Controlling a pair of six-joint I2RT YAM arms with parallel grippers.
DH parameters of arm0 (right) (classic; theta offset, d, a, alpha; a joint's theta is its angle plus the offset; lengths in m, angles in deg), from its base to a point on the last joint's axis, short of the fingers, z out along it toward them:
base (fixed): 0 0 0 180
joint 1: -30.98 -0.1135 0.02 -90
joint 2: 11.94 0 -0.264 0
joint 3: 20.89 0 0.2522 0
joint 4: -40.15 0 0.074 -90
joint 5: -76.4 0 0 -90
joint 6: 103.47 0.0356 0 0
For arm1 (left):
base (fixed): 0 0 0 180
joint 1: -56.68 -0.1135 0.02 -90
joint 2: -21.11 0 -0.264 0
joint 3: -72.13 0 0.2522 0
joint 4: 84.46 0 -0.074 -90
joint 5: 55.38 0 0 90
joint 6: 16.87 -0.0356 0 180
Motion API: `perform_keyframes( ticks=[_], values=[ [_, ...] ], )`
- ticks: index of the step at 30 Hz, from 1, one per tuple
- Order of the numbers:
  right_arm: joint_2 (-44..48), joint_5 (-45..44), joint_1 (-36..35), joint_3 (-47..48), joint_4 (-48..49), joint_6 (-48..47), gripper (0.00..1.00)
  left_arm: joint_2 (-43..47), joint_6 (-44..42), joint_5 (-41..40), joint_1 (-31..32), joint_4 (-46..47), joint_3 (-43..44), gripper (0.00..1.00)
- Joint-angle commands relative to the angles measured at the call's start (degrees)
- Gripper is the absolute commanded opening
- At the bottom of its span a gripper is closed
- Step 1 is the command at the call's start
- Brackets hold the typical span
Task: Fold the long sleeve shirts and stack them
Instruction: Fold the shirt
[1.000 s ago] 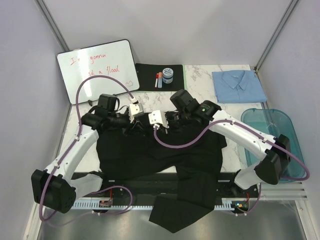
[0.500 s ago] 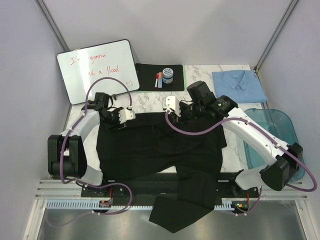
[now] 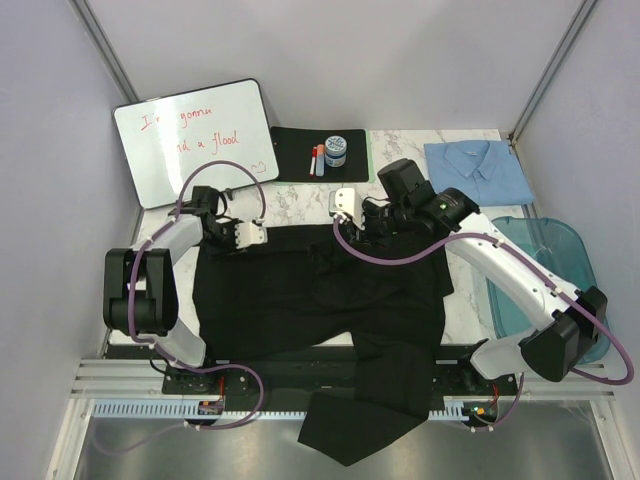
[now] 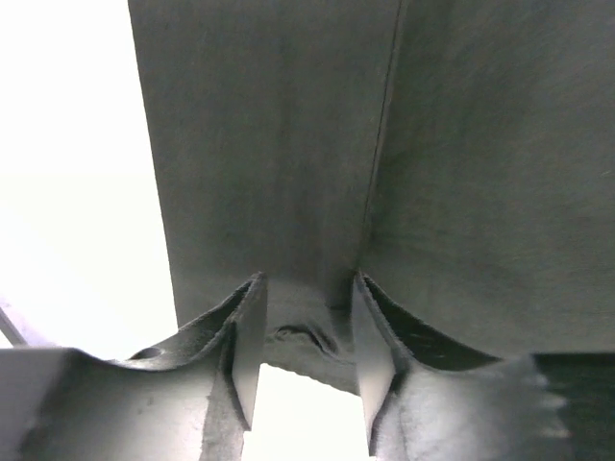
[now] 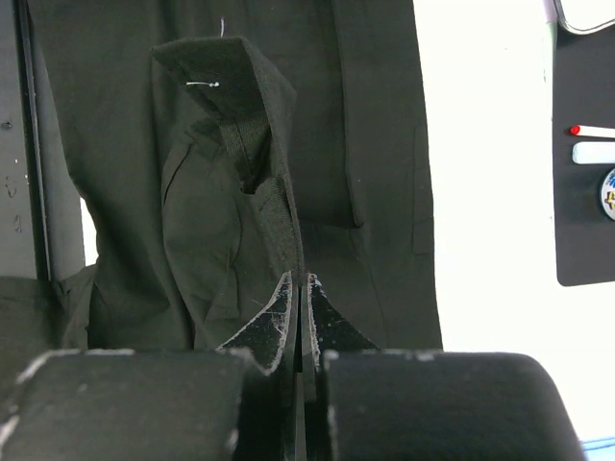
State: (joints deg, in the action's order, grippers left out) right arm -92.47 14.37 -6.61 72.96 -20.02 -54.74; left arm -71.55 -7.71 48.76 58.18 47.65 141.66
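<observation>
You've lifted part of the black shirt (image 3: pixel 300 300). Your right pincer (image 5: pixel 300 283) pinches it; your left pincer (image 4: pixel 307 283), half spread, may lose its corner.

A lab test cell: bare panel walls (image 3: pixel 330 50), metal posts (image 3: pixel 545 70), whiteboard (image 3: pixel 195 140), marble-look table (image 3: pixel 400 150).

Matt black cloth shirt (image 3: pixel 320 300) (fine weave), smooth light blue cloth shirt (image 3: pixel 478 170), glossy whiteboard (image 3: pixel 195 140), translucent plastic tub (image 3: pixel 540 240)
</observation>
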Motion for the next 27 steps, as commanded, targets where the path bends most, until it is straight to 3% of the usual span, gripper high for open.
perform_keyframes(
  ticks=[1, 12, 18, 24, 26, 27],
  values=[
    [2.2, 1.0, 0.2, 3.1, -0.9, 0.7, 0.00, -0.3, -4.5, -1.7, -0.6, 2.2, 0.4, 0.39],
    [4.2, 1.6, 0.2, 5.2, -3.4, 0.9, 0.00, 7.0, -8.4, -0.1, -0.6, -2.7, -2.7, 0.03],
    [4.3, 2.9, 0.1, 7.4, -5.7, 0.0, 0.00, 10.0, -9.5, 0.3, -1.1, -4.4, -3.1, 0.02],
    [4.2, 3.2, 0.2, 7.5, -6.0, -0.3, 0.00, 7.5, -11.1, -0.9, -1.1, -4.2, -4.8, 0.03],
    [4.2, 3.4, 0.2, 7.5, -6.2, -0.6, 0.00, 6.5, -11.0, -0.9, -1.2, -4.0, -5.1, 0.07],
    [4.2, 3.5, 0.1, 7.4, -6.3, -0.9, 0.00, 5.7, -10.7, -0.9, -1.2, -3.8, -5.2, 0.14]
  ],
)
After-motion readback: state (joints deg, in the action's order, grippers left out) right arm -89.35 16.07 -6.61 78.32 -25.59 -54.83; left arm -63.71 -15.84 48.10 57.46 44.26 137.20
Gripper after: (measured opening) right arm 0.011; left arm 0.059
